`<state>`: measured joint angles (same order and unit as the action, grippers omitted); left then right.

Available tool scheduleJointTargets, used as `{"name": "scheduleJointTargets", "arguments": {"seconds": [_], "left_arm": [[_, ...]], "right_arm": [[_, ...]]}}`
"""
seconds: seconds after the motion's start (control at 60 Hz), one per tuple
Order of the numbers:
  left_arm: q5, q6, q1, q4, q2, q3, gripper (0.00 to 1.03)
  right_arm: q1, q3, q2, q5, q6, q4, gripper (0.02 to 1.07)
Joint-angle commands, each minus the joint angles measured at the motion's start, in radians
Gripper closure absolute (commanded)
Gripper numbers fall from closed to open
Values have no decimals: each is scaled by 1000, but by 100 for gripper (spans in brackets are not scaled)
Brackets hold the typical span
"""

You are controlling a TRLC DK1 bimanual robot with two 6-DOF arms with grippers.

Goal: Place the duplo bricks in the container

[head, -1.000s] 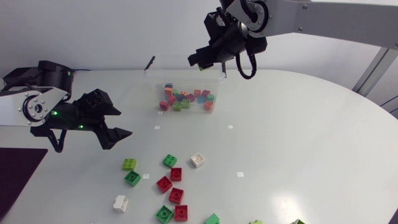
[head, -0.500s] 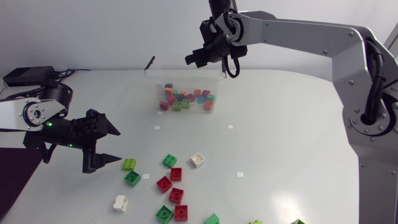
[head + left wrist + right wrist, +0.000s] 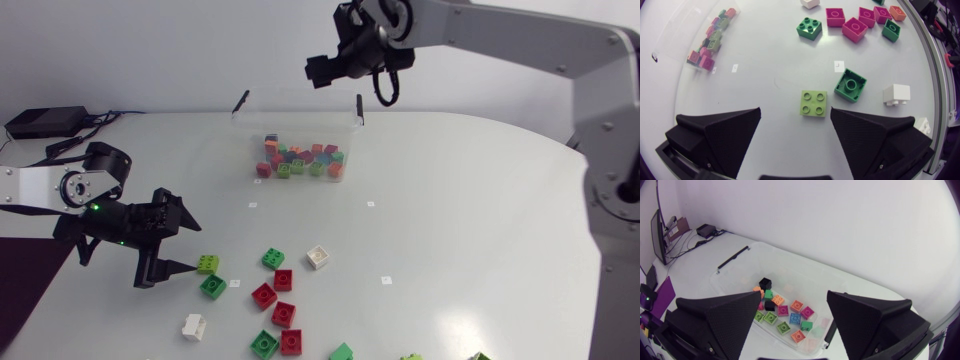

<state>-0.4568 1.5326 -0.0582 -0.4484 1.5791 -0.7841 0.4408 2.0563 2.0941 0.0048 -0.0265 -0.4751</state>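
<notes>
Lime brick [image 3: 814, 103] looks light, stiff and kinda slick, so the wide-open left gripper [image 3: 795, 109] should probably pinch its flat sides.

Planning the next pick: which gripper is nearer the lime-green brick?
Left. The left gripper has the lime-green brick just ahead of its open fingers; the right gripper hangs above the container.

Robot lab: left arm [image 3: 72, 188] and right arm [image 3: 520, 35] at a white table [image 3: 480, 220].
</notes>
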Motion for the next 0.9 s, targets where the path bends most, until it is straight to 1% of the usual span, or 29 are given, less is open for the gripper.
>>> {"name": "scheduleJointTargets", "arguments": {"seconds": [0.0,0.083,0.283,0.367,0.417,0.433,0.467,0.517,0.55,0.567,0.583,0.6,0.65,0.667,0.683,0.7,0.783,0.8,0.883], "left_arm": [[-10,58,-8,-13,42,-1,7],[-8,64,-8,-13,67,-4,7],[-8,64,18,-13,114,-10,10],[-8,70,26,-13,128,-10,14],[-10,75,31,-13,145,-14,19],[-10,75,31,-13,145,-14,20],[-10,78,32,-13,159,-17,24],[-10,83,32,-13,176,-24,36],[-10,83,32,-13,179,-26,41],[-10,83,32,-13,182,-27,46],[-10,83,32,-13,182,-29,47],[-10,83,32,-13,182,-29,54],[-10,83,32,-13,180,-30,69],[-10,83,32,-13,180,-32,77],[-10,83,32,-13,180,-33,79],[-10,83,32,-16,179,-35,85],[-10,83,32,-24,171,-40,98],[-11,83,32,-26,170,-40,98],[-11,83,29,-99,147,-73,99]], "right_arm": [[-2,-88,-128,6,25,29,7],[12,-186,-206,6,23,50,7],[56,-424,-387,6,17,89,7],[78,-515,-448,8,20,93,7],[96,-576,-483,20,20,101,7],[104,-602,-499,20,20,101,7],[111,-630,-513,20,20,101,7],[130,-696,-548,31,22,105,7],[139,-723,-560,34,23,109,7],[142,-736,-565,35,23,110,7],[147,-752,-574,38,25,113,7],[153,-766,-580,40,25,115,7],[167,-811,-594,40,30,115,7],[170,-821,-598,40,31,115,7],[174,-834,-600,40,31,116,7],[179,-846,-603,40,33,116,7],[194,-898,-609,40,37,118,7],[199,-910,-609,41,37,118,7],[216,-946,-594,40,37,118,7]]}}
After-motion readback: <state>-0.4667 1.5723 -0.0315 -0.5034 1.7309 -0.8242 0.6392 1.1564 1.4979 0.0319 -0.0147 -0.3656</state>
